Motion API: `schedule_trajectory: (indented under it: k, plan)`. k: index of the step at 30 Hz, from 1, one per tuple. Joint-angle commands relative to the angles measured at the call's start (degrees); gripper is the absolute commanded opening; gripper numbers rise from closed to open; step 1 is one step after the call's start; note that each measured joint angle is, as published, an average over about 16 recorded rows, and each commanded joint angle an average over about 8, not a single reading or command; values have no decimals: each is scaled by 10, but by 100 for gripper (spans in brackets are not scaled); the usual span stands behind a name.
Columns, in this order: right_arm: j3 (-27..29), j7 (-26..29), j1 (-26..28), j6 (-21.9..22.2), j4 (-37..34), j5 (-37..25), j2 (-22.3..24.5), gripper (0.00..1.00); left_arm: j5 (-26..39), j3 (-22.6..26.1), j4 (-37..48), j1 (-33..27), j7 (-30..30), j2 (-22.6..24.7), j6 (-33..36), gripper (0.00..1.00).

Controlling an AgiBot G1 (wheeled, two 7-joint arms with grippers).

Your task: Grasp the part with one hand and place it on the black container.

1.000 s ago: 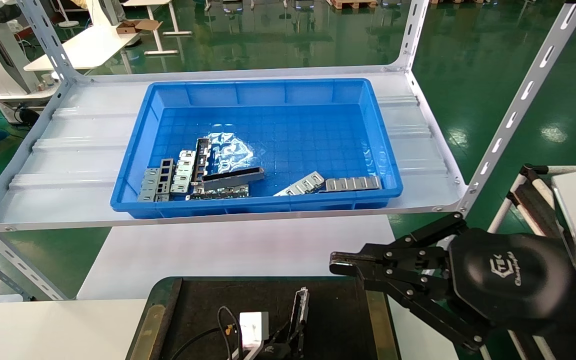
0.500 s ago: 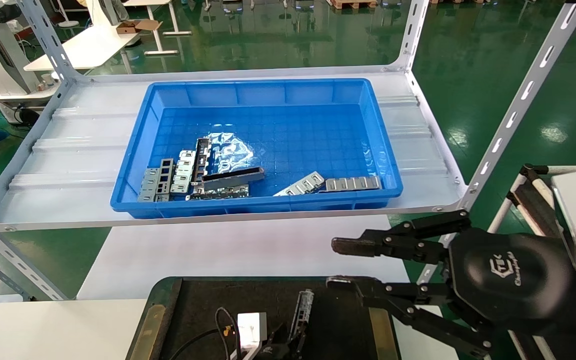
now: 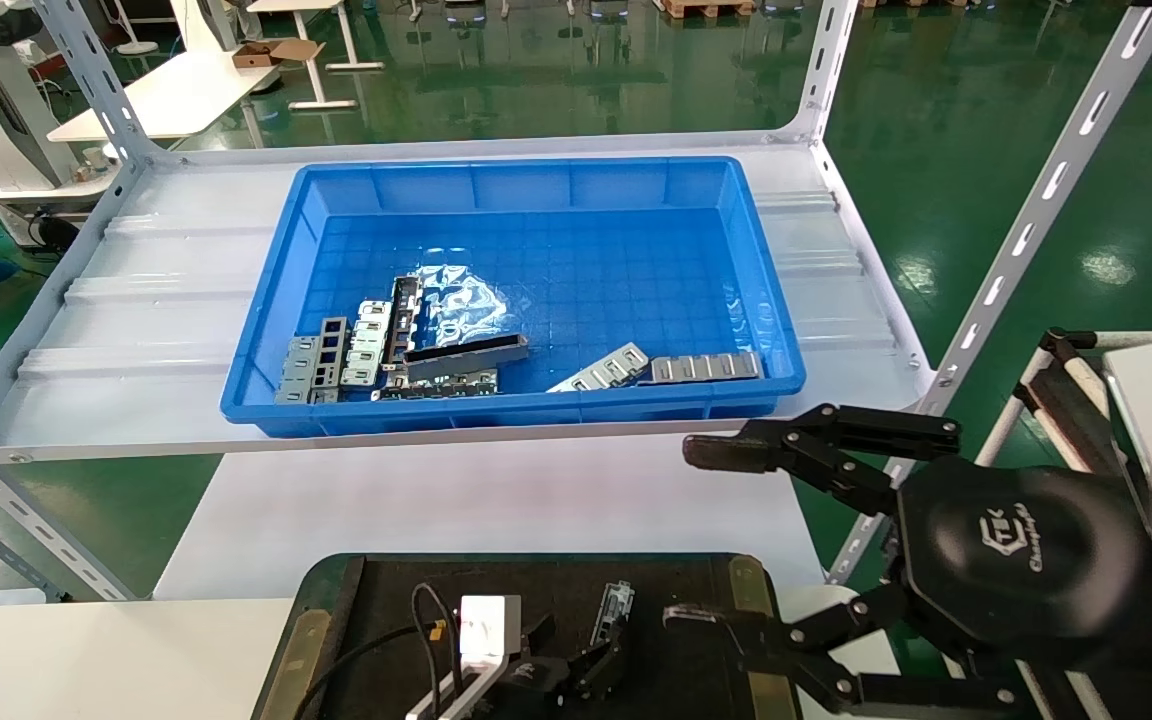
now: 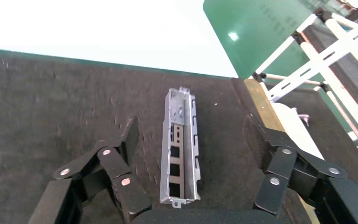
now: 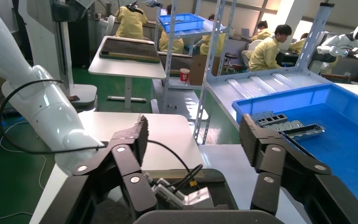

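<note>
The part is laid flat on the floor of the black container, near its right edge, slots upward. It is straddled untouched by the spread fingers of the left gripper, apparently just released. The right gripper is held wide beyond the container's right edge, probably clearing room.

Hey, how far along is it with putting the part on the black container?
Looks nearly done: the part lies flat on the black container, and the left hand is open around it, not gripping. The right hand hovers open beside the tray. Left: pulling the left hand clear.
</note>
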Motion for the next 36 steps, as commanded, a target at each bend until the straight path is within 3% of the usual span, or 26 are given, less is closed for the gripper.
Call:
schedule_trajectory:
  k: [1, 8, 16, 26, 36]
  plan:
    - [0, 0, 0, 0, 0, 0, 0, 100, 4, -2, -12, -2, -2, -14, 11, 100]
    - [0, 0, 0, 0, 0, 0, 0, 100, 39, -36, -29, -5, -9, -59, 98, 100]
    - [0, 0, 0, 0, 0, 0, 0, 100, 61, -109, -32, -1, 7, -101, 232, 100]
    - [0, 0, 0, 0, 0, 0, 0, 100, 33, -223, -26, 26, 122, -157, 426, 100]
    - [0, 0, 0, 0, 0, 0, 0, 100, -4, -289, -3, 41, 213, -207, 545, 100]
